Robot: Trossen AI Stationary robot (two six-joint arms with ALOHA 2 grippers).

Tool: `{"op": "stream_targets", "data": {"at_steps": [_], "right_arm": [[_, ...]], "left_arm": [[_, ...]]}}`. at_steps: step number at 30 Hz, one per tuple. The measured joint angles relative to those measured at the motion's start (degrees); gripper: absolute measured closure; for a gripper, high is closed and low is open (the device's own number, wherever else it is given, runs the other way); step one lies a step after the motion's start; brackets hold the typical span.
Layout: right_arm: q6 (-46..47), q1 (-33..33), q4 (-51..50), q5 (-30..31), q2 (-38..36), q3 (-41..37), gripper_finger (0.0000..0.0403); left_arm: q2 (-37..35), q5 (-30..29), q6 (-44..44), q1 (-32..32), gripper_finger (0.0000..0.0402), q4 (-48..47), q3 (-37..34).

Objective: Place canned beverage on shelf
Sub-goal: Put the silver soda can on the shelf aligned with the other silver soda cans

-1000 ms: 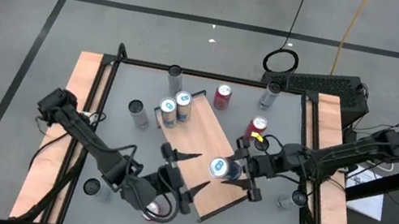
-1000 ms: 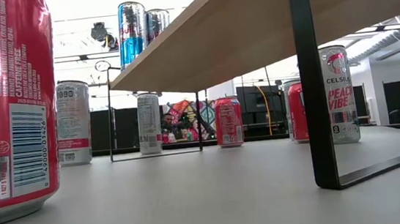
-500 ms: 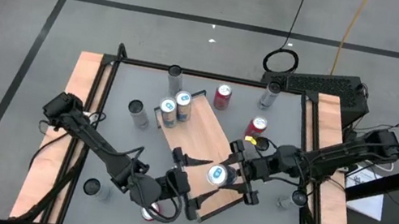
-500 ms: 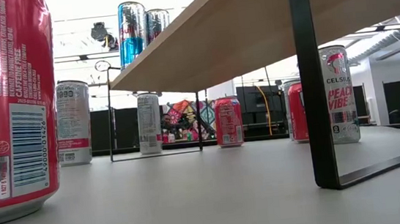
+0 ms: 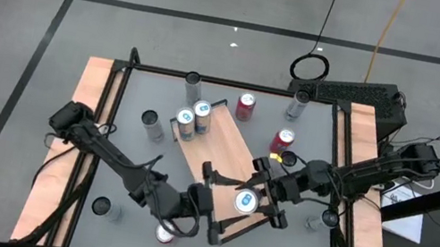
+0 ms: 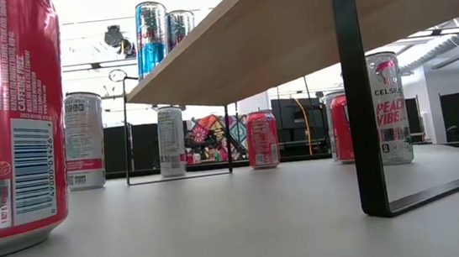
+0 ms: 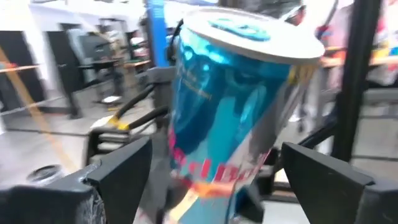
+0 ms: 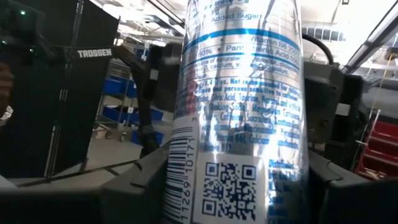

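From above: my right gripper (image 5: 253,204) is clamped on a blue can (image 5: 244,201), holding it over the near end of the shelf (image 5: 220,151). My left gripper (image 5: 208,201) sits right beside it with fingers spread wide, nothing in them. Two blue cans (image 5: 193,116) already stand at the shelf's far end, so I'd call the job partly done. Plenty of loose cans are left around the bench (image 5: 308,162), like the red can (image 5: 282,140).

Low view: the shelf's underside, those two cans up top, a big red can up close, and several more cans standing on the table. Neither arm shows here.

Left wrist: the blue can fills the gap ahead, tilted, my fingers (image 7: 118,171) wide either side, not touching as far as I can tell.

Right wrist: can label dead centre, gripped. Still needs setting down.
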Motion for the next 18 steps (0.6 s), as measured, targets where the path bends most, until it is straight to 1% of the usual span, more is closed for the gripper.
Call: {"op": "stream_targets", "data": {"at_steps": [3,9,11,18], "right_arm": [[-0.79,0.0,-0.02,-0.03,0.0,0.0,0.0195],[-0.87,0.0,-0.04,-0.03,0.0,0.0,0.0195],[-0.87,0.0,-0.02,-0.03,0.0,0.0,0.0195],[-0.85,0.0,-0.06,0.06,0.0,0.0,0.0195]], "left_arm": [[0.23,3.16,-0.07,1.09,0.0043,0.65,0.0],[0.23,3.8,0.06,1.66,0.0049,-0.01,0.0],[0.21,3.85,0.08,1.68,0.0064,-0.1,0.0],[0.21,3.79,0.25,1.79,0.0134,-1.82,0.0]]}}
